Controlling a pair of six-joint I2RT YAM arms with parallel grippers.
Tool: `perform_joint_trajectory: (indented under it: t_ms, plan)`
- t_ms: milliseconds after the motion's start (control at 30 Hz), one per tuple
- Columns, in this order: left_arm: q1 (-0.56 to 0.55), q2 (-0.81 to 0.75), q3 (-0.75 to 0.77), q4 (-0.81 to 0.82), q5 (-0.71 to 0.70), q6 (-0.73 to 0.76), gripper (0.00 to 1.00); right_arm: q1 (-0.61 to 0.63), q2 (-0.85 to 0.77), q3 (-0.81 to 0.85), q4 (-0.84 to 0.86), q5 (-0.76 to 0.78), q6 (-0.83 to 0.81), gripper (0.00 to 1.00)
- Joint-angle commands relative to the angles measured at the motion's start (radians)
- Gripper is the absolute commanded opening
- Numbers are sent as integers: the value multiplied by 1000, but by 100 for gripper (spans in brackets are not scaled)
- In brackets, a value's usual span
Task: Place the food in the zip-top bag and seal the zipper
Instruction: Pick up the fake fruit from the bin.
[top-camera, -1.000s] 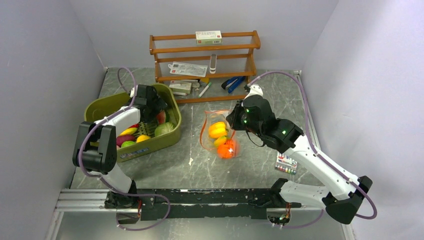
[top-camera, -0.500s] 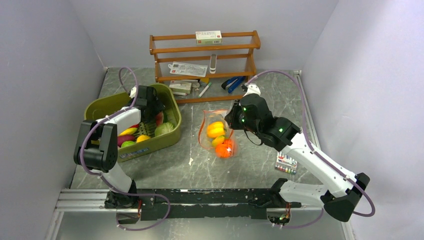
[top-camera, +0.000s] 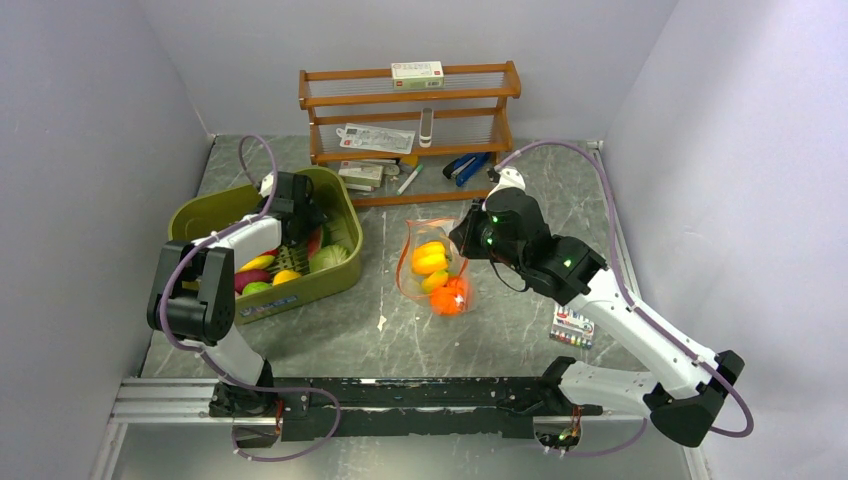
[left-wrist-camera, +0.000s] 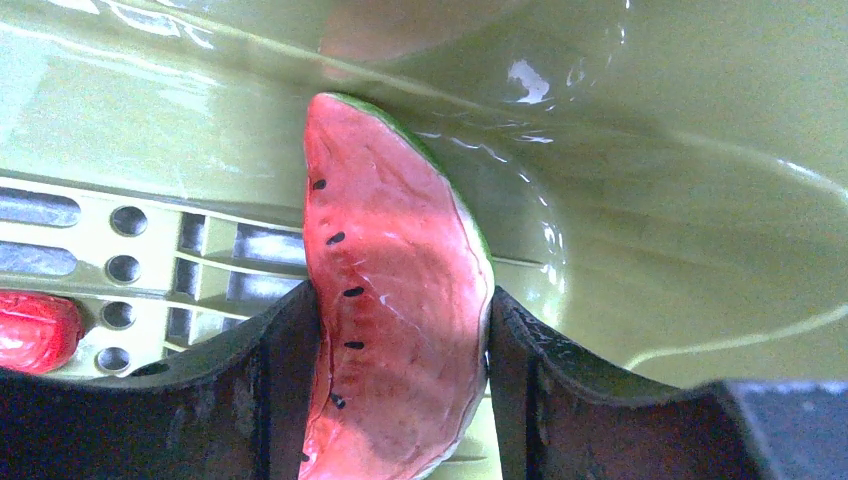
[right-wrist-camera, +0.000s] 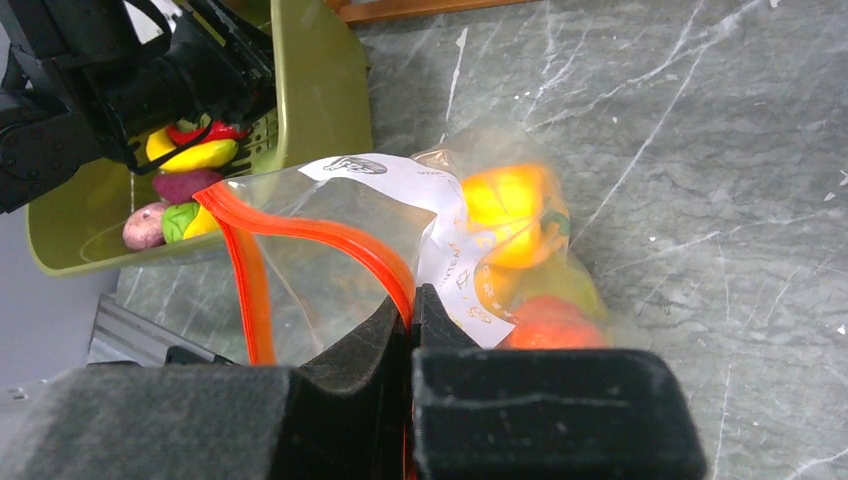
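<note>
The right gripper (right-wrist-camera: 412, 300) is pinching the zipper (right-wrist-camera: 320, 232), propping the zip-top bag (right-wrist-camera: 330, 270) open for loading; the left gripper (left-wrist-camera: 400, 330) is clamping a watermelon slice (left-wrist-camera: 385, 230) in the left tub (left-wrist-camera: 700, 150).

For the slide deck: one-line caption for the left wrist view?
Left end effector pinches a watermelon slice inside the olive-green tub.

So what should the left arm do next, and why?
Probably lift the watermelon slice out of the green tub: the left tool touches both its sides, and the right tool pinches the zipper, holding the zip-top bag open.
</note>
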Motion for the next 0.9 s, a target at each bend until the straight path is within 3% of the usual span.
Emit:
perform_joint_trajectory:
  t_ms: [0,133,867]
  plan:
    - [7,-13,4,-53,-24,47,38,3,-23,32,35,6,15,0]
    - [7,-47,14,-65,-8,68,31,3,-23,22,48,-7,10,0]
    - [7,-403,-51,-117,7,113,32,3,-5,11,42,-26,2,0]
